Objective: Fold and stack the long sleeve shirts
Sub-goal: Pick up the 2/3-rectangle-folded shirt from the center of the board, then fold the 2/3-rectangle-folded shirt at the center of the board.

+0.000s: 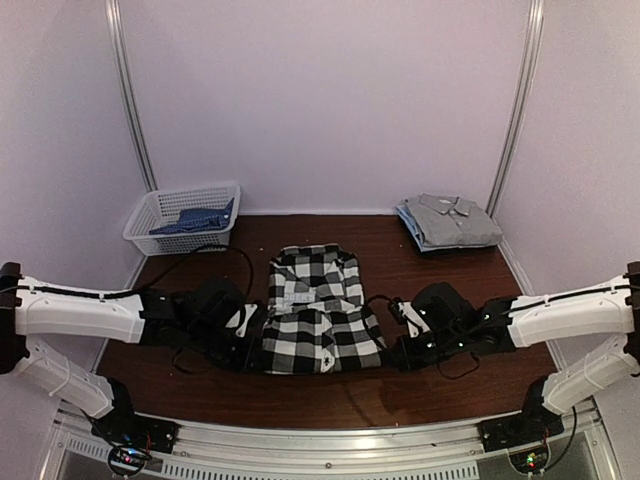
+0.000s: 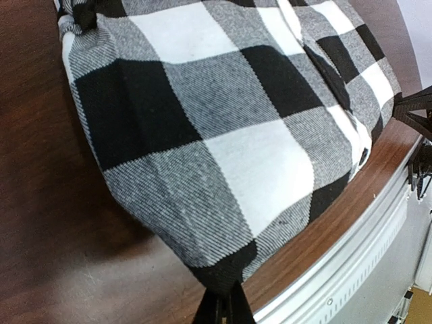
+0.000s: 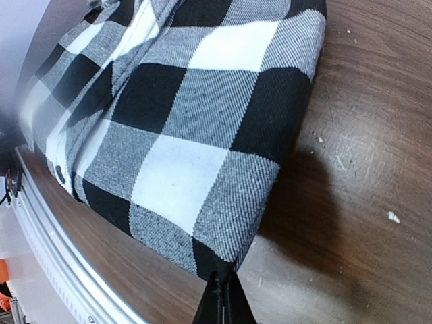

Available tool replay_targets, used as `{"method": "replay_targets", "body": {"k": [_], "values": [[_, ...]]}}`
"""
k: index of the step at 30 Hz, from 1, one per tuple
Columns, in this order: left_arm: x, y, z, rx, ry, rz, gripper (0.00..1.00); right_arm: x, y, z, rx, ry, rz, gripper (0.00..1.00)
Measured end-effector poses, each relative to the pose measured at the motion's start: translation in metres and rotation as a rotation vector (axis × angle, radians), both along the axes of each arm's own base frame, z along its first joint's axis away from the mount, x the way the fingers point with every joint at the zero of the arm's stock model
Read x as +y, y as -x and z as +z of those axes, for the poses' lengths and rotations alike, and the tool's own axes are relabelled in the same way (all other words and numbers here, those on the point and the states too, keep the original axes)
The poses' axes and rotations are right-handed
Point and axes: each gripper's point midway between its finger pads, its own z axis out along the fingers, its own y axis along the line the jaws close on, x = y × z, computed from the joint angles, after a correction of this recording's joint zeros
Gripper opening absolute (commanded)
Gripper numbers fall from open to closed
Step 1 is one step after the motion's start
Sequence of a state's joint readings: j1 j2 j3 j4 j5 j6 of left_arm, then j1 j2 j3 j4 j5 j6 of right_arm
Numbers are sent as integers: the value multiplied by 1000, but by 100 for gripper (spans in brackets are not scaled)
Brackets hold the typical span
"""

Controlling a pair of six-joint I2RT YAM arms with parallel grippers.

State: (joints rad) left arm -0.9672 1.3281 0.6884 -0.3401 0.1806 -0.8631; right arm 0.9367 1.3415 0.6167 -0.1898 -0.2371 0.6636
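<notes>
At the far left, a white basket [image 1: 145,222] is set at the back of the table [image 1: 320,392], and a blue shirt [image 1: 200,217] is heaped in it, apparently waiting to be folded. Nearer the middle, the left gripper [image 2: 226,300] is clenched on the near left corner of the black-and-white checked shirt [image 1: 318,310], with only a tip of cloth nipped between its fingers. The checked shirt is laid flat at the table's centre, collar to the far side and sides already turned in, so that a narrow oblong is formed. Its near right corner is grasped in the same way by the right gripper [image 3: 221,289], which is likewise clamped tight. Both near corners seem to be taken together so that the hem can be carried evenly over toward the collar without skewing. At the far right, a folded grey shirt [image 1: 450,218] is placed on a lighter folded garment; this is judged to be the stack.
</notes>
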Motion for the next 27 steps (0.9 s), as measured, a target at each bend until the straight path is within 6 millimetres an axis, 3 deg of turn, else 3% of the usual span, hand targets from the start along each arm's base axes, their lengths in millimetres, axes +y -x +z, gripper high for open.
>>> {"method": "replay_targets", "body": {"k": [7,11,14,16,18,20,23,27], "values": [[6,18,36,-15,49,-3,0,0,22,46,-29,-76,-4,0],[5,17,68,-28,71,1,0,7,17,86,-54,-105,-15,0],[1,2,93,-38,96,15,0,20,0,128,-92,-152,-31,0],[-1,-20,108,-42,126,39,0,30,-21,153,-118,-195,-54,0],[3,-51,114,-39,147,76,0,33,-49,163,-131,-213,-86,0],[10,-84,112,-31,153,116,0,31,-80,156,-127,-206,-127,0],[17,-139,95,-7,154,159,0,26,-130,125,-88,-183,-185,0],[11,-201,49,36,155,177,0,20,-189,56,5,-138,-247,0]]}}
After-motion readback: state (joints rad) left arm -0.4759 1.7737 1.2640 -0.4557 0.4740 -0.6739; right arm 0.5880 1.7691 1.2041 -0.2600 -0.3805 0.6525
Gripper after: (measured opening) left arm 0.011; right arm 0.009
